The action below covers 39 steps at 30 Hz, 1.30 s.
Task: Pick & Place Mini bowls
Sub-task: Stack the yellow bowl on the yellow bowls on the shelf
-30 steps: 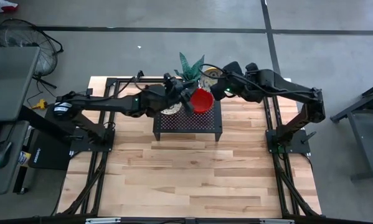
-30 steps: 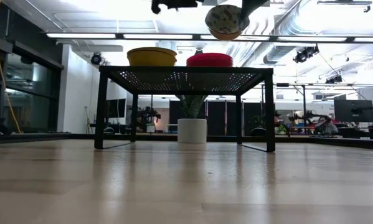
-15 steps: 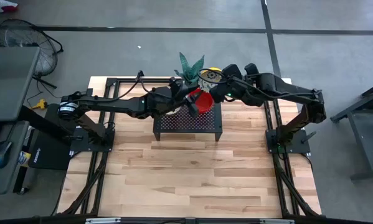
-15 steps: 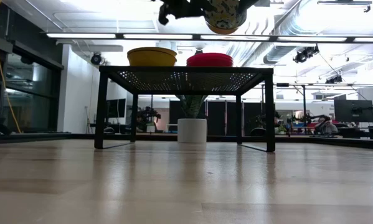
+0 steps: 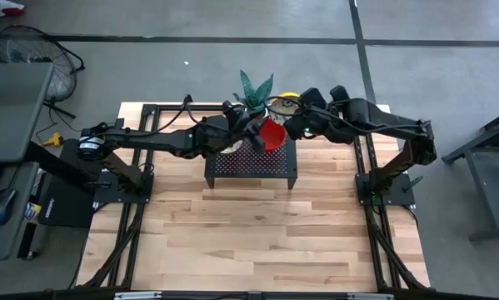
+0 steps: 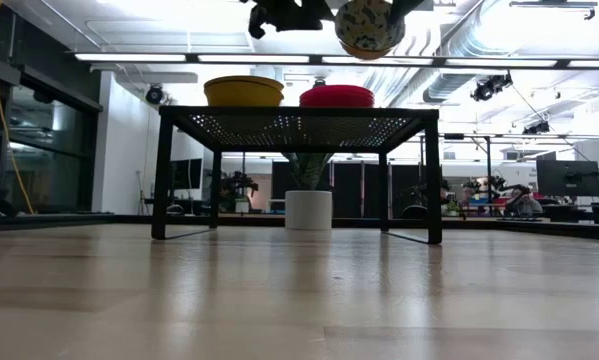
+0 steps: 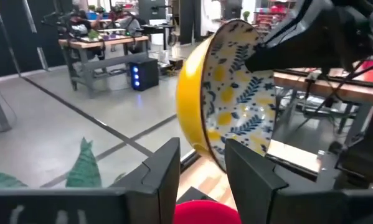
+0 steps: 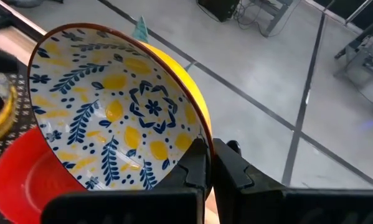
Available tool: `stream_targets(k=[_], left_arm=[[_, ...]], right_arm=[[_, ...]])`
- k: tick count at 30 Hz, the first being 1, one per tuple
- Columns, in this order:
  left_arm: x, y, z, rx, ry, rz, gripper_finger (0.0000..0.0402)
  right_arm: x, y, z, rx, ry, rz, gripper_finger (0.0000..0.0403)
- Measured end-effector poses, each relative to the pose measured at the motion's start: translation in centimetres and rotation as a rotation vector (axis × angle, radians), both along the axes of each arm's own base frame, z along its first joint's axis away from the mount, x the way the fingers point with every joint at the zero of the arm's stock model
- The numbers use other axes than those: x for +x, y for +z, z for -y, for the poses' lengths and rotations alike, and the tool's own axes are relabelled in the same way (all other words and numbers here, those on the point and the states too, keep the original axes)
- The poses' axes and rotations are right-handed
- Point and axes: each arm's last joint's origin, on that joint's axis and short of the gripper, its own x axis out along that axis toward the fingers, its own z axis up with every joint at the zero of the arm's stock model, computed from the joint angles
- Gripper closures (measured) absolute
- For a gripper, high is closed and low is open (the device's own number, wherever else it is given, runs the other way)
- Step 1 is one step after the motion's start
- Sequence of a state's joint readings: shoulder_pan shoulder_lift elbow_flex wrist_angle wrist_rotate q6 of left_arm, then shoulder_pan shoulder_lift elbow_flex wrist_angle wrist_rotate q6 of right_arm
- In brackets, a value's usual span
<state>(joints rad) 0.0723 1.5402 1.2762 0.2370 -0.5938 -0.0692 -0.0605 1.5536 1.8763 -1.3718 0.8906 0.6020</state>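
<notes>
Right claw, pinched on the rim of a patterned bowl: yellow outside, white inside with blue leaves and yellow lemons, tilted, held in the air above the black mesh stand. Left claw, fingers apart, just beside this bowl and holding nothing. On the stand: a red bowl and a yellow bowl, near each other. No writing is legible. The wooden surface lies open in front of the stand.
</notes>
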Motion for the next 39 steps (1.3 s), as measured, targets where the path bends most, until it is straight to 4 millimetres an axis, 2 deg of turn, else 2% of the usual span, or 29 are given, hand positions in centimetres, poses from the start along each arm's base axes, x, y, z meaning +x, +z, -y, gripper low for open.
stream_targets(k=[12,27,31,37,39], left_arm=[[0.6,-0.6,0.0,0.009,-0.012,-0.012,0.0229],[0.5,-0.1,0.0,0.011,-0.002,0.029,0.0229],[0.5,-0.1,-0.1,-0.021,0.005,0.055,0.026],[0.3,0.0,-0.3,-0.044,0.06,0.086,0.0354],[0.3,-0.1,-0.3,-0.044,0.076,0.081,0.0371]], right_arm=[[0.4,0.2,0.0,-0.005,0.02,0.03,0.0403],[1.2,0.4,-1.3,0.014,0.105,0.068,0.0403],[1.3,0.4,-1.5,0.027,0.121,0.069,0.0403],[1.4,0.3,-1.7,0.031,0.122,0.082,0.0401],[1.5,0.3,-1.7,0.036,0.128,0.088,0.04]])
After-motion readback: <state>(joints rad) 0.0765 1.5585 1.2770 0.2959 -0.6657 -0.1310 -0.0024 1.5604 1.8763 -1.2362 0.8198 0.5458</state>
